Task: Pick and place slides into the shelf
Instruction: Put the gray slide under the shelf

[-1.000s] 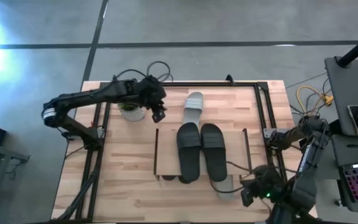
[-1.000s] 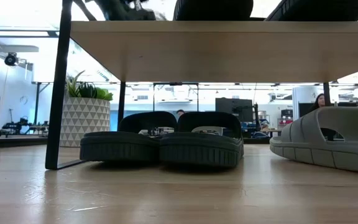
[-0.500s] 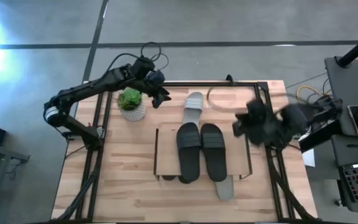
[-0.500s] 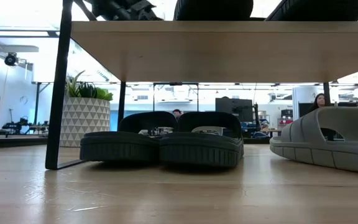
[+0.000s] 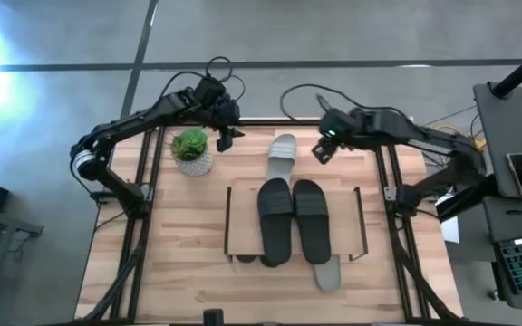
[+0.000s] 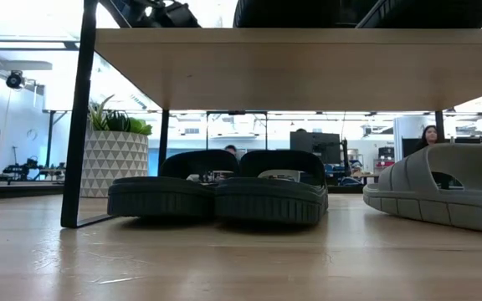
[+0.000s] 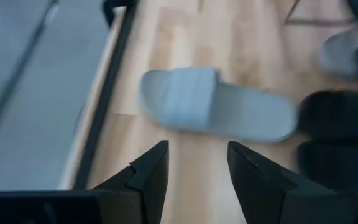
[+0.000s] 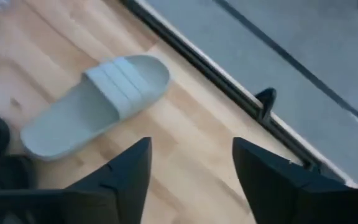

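- The shelf (image 5: 243, 237) stands mid-counter (image 5: 179, 272), with two black slides (image 5: 293, 220) lying side by side on its plank top.
- In the low view two more dark slides (image 6: 216, 197) sit on the counter under the plank, side by side and touching.
- One light grey slide (image 5: 282, 156) lies loose on the counter just beyond the shelf's far edge; this is the likely next pick.
- A second grey slide (image 5: 330, 273) pokes out at the shelf's near edge; whether it is fully under the plank is hard to tell from above.
- The right claw (image 5: 323, 150) hovers just beside the loose grey slide, fingers apart and empty, as its wrist view shows.
- The left claw (image 5: 225, 138) hangs between the potted plant (image 5: 191, 150) and that same slide, fingers also spread and holding nothing.
- The slide looks like moulded foam: light, slightly springy, with a matte skin that should not slip much.
- The broad strap is probably the best hold, one finger under the arch and one on top; a pinch across the sole's side edge would likely flex and tip the slide.
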Controlling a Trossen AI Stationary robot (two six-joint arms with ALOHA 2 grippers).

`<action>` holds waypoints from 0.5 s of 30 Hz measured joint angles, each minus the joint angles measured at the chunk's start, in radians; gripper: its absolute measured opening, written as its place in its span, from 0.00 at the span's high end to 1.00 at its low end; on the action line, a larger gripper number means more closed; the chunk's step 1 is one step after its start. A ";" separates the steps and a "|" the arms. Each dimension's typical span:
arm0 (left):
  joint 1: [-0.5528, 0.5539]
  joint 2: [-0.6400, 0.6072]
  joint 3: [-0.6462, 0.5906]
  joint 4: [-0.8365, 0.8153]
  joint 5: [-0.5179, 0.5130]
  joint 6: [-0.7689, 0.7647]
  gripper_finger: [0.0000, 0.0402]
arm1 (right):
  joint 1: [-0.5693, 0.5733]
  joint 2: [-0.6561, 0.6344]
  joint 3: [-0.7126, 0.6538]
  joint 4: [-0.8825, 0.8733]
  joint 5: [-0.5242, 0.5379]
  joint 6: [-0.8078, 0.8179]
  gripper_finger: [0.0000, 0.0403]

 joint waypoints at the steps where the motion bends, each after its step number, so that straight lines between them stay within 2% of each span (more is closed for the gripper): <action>1: 0.003 0.001 0.000 0.001 -0.026 0.031 0.63 | -0.021 0.028 0.000 0.026 -0.026 -0.049 0.44; 6: 0.011 0.002 -0.001 0.000 -0.167 0.127 0.63 | -0.097 0.177 0.003 0.158 -0.193 -0.258 0.40; 9: 0.018 -0.001 -0.005 0.000 -0.239 0.131 0.63 | -0.129 0.264 0.016 0.212 -0.265 -0.339 0.40; 15: 0.024 -0.002 -0.049 0.000 -0.374 0.124 0.63 | -0.136 0.362 0.043 0.261 -0.241 -0.550 0.40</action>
